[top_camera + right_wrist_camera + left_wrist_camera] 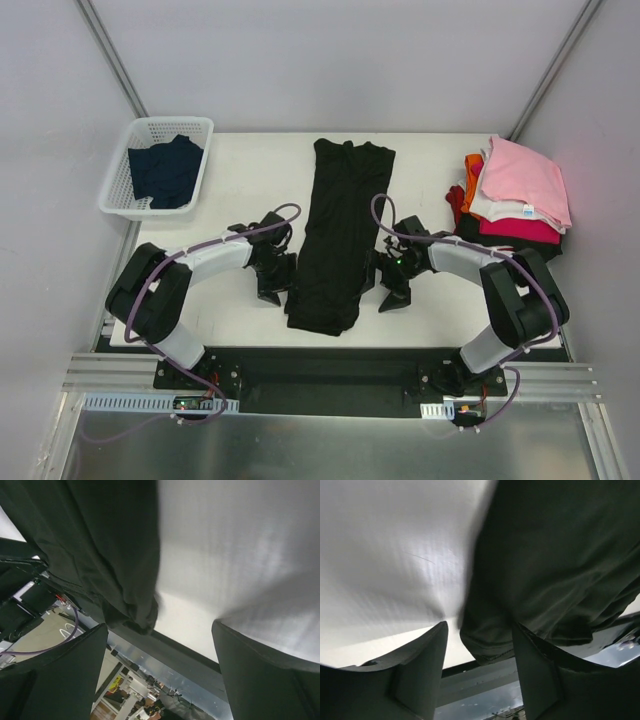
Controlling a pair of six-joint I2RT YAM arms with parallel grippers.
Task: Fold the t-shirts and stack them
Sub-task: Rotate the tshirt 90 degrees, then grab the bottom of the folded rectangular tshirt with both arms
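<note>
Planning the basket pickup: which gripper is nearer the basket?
Left. The left gripper is at the black shirt's left edge, on the basket's side; the right gripper is across the shirt, farther off.

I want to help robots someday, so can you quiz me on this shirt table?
1. What colour is the top shirt on the stack?
2. True or false: the basket is empty.
3. The black t-shirt lies: A) between the left gripper and right gripper, B) in the basket, C) on the stack.
Key: 1 pink; 2 false, a navy shirt lies inside; 3 A.
</note>
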